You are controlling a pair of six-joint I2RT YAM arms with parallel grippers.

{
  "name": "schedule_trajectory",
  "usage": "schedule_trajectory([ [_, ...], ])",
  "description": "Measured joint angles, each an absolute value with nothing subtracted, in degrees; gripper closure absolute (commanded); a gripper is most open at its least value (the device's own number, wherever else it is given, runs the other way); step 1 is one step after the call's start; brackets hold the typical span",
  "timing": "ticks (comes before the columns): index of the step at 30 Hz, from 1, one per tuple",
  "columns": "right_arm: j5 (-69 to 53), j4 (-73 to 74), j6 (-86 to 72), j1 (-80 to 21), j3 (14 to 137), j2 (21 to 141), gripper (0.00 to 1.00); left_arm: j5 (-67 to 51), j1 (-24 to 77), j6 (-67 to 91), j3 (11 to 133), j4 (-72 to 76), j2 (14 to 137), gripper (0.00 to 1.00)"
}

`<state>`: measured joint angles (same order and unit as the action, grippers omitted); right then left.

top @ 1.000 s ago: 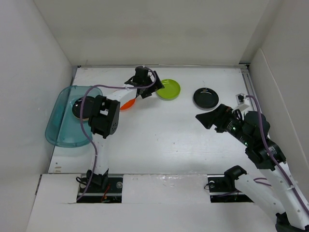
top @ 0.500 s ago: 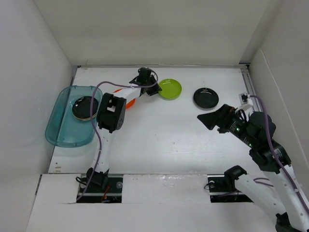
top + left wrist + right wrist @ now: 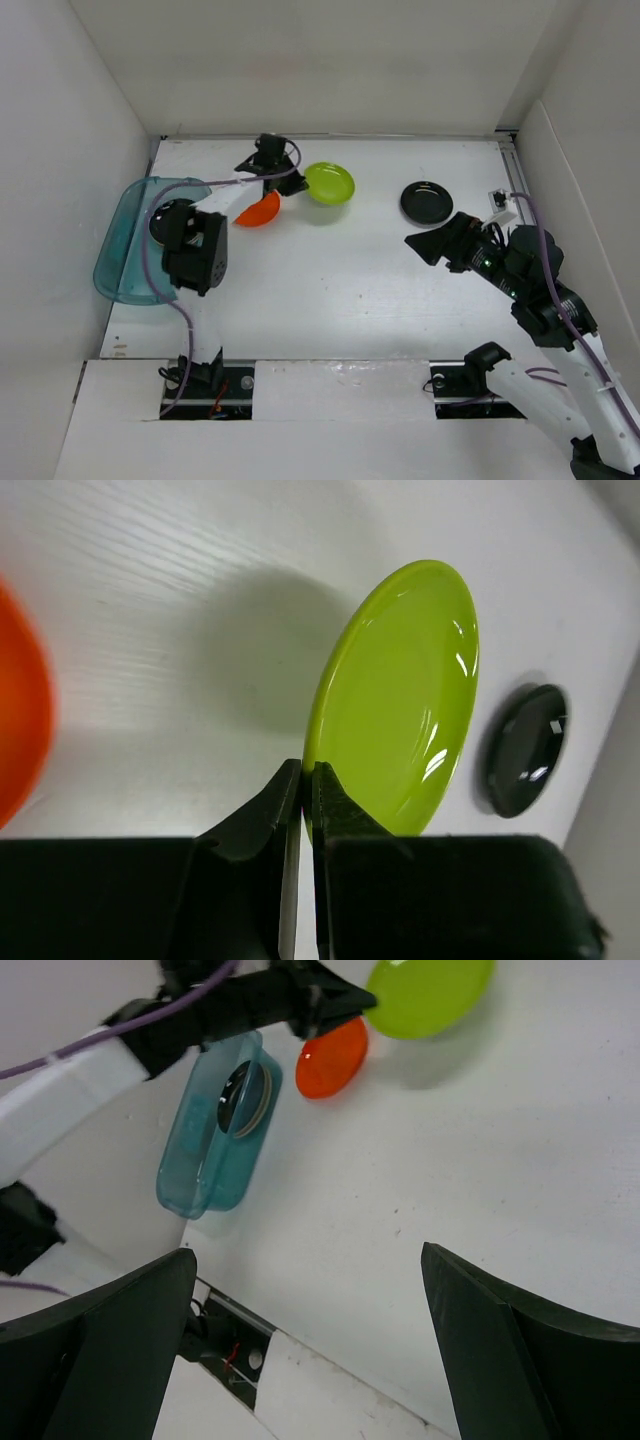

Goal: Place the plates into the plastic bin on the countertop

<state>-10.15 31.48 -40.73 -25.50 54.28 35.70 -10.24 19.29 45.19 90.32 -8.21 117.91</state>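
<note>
Lime plate [image 3: 400,710] rim pinched by left claw [image 3: 306,772] in wrist view; right claw [image 3: 308,1255] gapes wide.

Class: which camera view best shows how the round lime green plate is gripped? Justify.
Left wrist: the round lime green plate fills the frame, rim pinched by the shut left gripper. Top external shows it small, from above; right wrist, distant, clipped at the top.

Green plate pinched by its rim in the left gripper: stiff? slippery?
Likely stiff: the green plate shows no bend though the left gripper pinches only its rim. Glossy highlights suggest a slick surface, so it may pivot or slip. Probably light, being thin and shallow.
</note>
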Motion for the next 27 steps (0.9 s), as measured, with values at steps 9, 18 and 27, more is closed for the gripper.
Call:
schedule_trajectory([
  [9, -12.8, 27.2, -40.8, -25.5, 51.4, 37.4, 0.0, -4.2, 0.1, 44.1, 75.0, -11.1, 77.3, 1.0],
  [18, -15.2, 23.7, -40.7, -25.5, 51.3, 41.2, 0.0, -4.7, -28.2, 41.9, 55.7, -17.0, 73.1, 1.0],
  [27, -15.8, 21.7, -40.7, -25.5, 51.3, 42.0, 0.0, -7.7, -33.1, 40.9, 54.0, -17.0, 77.3, 0.83],
])
